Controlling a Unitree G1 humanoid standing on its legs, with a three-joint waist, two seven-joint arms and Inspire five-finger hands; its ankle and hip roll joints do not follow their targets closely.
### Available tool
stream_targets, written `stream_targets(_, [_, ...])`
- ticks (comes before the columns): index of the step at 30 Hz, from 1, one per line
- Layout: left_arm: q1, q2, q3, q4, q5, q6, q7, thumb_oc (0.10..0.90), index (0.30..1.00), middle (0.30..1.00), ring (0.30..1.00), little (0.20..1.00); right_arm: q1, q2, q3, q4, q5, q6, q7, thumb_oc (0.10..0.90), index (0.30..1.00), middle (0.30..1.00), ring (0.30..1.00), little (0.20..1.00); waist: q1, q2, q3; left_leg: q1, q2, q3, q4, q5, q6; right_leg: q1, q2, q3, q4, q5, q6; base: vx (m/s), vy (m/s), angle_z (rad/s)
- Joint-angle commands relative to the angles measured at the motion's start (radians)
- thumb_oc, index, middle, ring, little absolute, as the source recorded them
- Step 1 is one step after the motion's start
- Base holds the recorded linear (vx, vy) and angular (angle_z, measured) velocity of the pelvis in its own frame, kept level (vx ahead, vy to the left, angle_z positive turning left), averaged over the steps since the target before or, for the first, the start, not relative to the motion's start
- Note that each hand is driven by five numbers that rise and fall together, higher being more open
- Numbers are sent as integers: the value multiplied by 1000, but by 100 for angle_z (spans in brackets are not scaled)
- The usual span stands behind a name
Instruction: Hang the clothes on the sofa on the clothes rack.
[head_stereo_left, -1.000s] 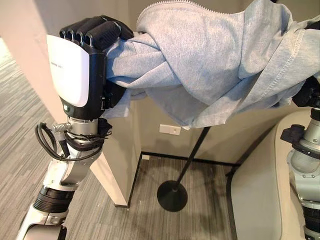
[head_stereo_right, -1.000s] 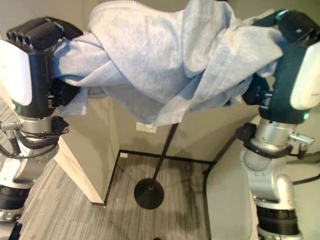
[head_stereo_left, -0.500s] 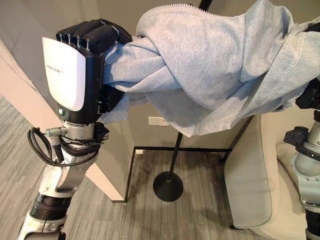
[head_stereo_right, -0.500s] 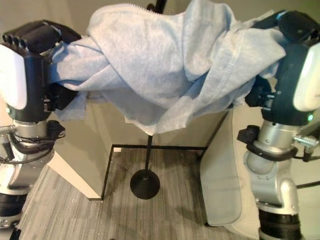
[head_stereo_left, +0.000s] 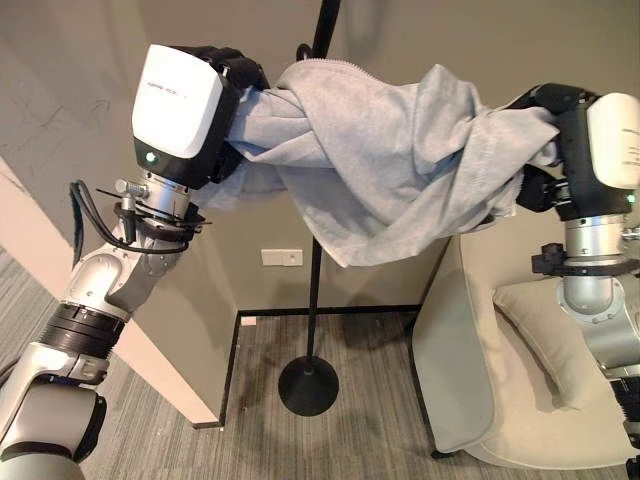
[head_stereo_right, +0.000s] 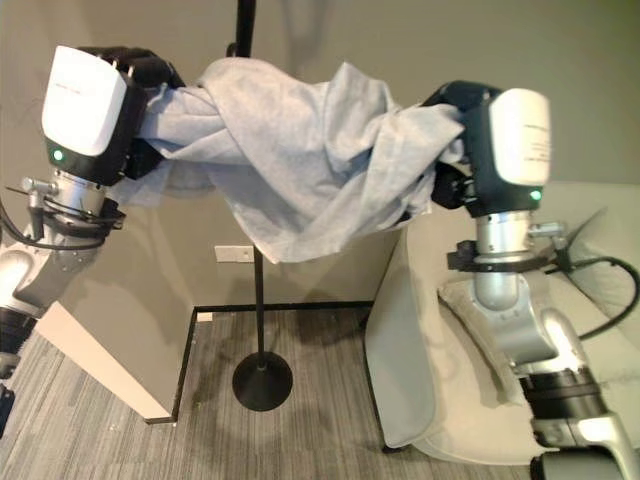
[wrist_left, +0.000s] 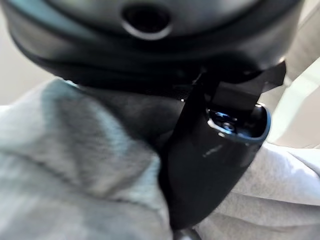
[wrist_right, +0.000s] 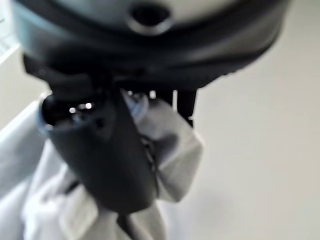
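From the left eye, the light grey fleece zip-up garment (head_stereo_left: 390, 160) stretches across the upper frame, off the beige sofa (head_stereo_left: 520, 390), left hand (head_stereo_left: 205, 90) and right hand (head_stereo_left: 560, 130) clenched on it, while the left wrist view shows the thumb pinching cloth, seemingly not yet hung on the black pole clothes rack (head_stereo_left: 310, 280).

I see grey striped carpet floor (head_stereo_left: 380, 400), a white wall outlet plate (head_stereo_left: 281, 257) on the olive-grey wall (head_stereo_left: 420, 40), and a beige partition corner (head_stereo_left: 150, 350) at left.
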Motion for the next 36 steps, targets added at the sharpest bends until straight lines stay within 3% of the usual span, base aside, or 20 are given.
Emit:
stream_targets(1, [-194, 187, 85, 183, -132, 208, 57, 400, 300, 300, 300, 300, -240, -193, -65, 280, 135, 138, -53, 400, 300, 300, 300, 300, 67, -32, 0, -74, -3, -104, 307, -32, 28, -8, 121, 32, 50, -116, -115, -33, -132, -7])
stream_targets(2, [-206, 189, 81, 190, -134, 208, 58, 400, 300, 300, 300, 300, -262, -195, -51, 293, 138, 135, -55, 400, 300, 300, 300, 300, 60, -30, 4, -93, -4, -112, 322, -27, 27, -15, 121, 26, 51, -109, -117, -44, -314, -2])
stream_targets(3, [-290, 193, -13, 261, -141, 219, 48, 400, 300, 300, 300, 300, -373, -226, 38, 398, 152, 156, -63, 400, 300, 300, 300, 300, 79, -53, 45, -249, -24, -134, 485, 43, 57, 0, 130, 22, 53, -123, -142, -6, -182, -2])
stream_targets(5, [-355, 190, -67, 315, -143, 231, 49, 400, 300, 300, 300, 300, -494, -241, 133, 459, 149, 167, -65, 400, 300, 300, 300, 300, 94, -49, 33, -294, -112, -114, 392, -58, 86, 4, 130, 39, 47, -139, -131, 201, -12, 49])
stream_targets(6, [-361, 196, -82, 309, -152, 233, 49, 400, 300, 300, 300, 300, -552, -242, 186, 516, 129, 182, -77, 400, 300, 300, 300, 300, 136, -37, 26, -320, -191, -151, 261, -46, 81, 27, 149, 57, 46, -163, -127, 273, 141, 36])
stream_targets(7, [-349, 196, -80, 303, -150, 237, 55, 400, 300, 300, 300, 300, -573, -254, 215, 533, 111, 188, -78, 400, 300, 300, 300, 300, 148, -27, 31, -347, -203, -161, 197, 5, 74, 36, 159, 57, 51, -174, -129, 205, 93, -9])
stream_targets(10, [-355, 180, -70, 309, -162, 232, 41, 400, 300, 300, 300, 300, -624, -245, 253, 605, 117, 211, -75, 400, 300, 300, 300, 300, 144, -11, 5, -275, -209, -170, 56, 23, 96, 43, 171, 72, 61, -195, -126, 159, 66, -60])
stream_targets(13, [-379, 164, -106, 328, -165, 235, 47, 400, 300, 300, 300, 300, -679, -217, 293, 644, 147, 222, -75, 400, 300, 300, 300, 300, 125, -19, -38, -228, -228, -160, 15, 29, 104, 54, 147, 68, 73, -202, -111, 234, 122, -35])
stream_targets(16, [-328, 173, -70, 315, -166, 237, 30, 400, 300, 300, 300, 300, -626, -207, 271, 641, 132, 234, -50, 400, 300, 300, 300, 300, 111, -12, -78, -168, -237, -141, -54, 29, 109, 52, 120, 78, 83, -195, -88, 211, 128, -17])
stream_targets(21, [-247, 185, -35, 323, -149, 244, 20, 400, 300, 300, 300, 300, -528, -191, 217, 627, 140, 225, -27, 400, 300, 300, 300, 300, 109, -13, -92, -147, -244, -125, -58, 7, 119, 58, 100, 79, 77, -188, -70, 102, 75, -23])
stream_targets(27, [104, 175, 152, 389, -134, 264, -2, 400, 300, 300, 300, 300, -187, -54, 72, 462, 145, 163, 60, 400, 300, 300, 300, 300, 137, -32, -83, -150, -251, -105, -58, -16, 135, 52, 84, 79, 49, -163, -46, 75, 73, -12])
stream_targets(30, [261, 114, 264, 329, -130, 268, 7, 400, 300, 300, 300, 300, -85, -1, 3, 371, 128, 161, 62, 400, 300, 300, 300, 300, 153, -48, -82, -157, -251, -108, -58, -19, 139, 50, 86, 74, 41, -162, -47, 10, 7, 0])
stream_targets(33, [361, -10, 351, 234, -165, 258, 28, 400, 300, 300, 300, 300, 4, 91, -43, 284, 126, 154, 66, 400, 300, 300, 300, 300, 161, -58, -79, -159, -251, -116, -58, -20, 142, 52, 90, 67, 37, -169, -53, 1, -4, -1])
stream_targets(35, [393, -147, 388, 197, -302, 216, 43, 400, 300, 300, 300, 300, 52, 195, -41, 222, 141, 148, 66, 400, 300, 300, 300, 300, 159, -58, -76, -154, -249, -118, -58, -19, 143, 54, 93, 65, 37, -174, -59, -28, -17, -1])
stream_targets(36, [440, -396, 428, 98, -730, 66, 2, 400, 300, 300, 300, 300, 97, 364, 10, 226, 225, 132, 72, 400, 300, 300, 300, 300, 156, -49, -61, -154, -245, -121, -58, -3, 145, 51, 102, 64, 39, -172, -71, -53, -56, -3])
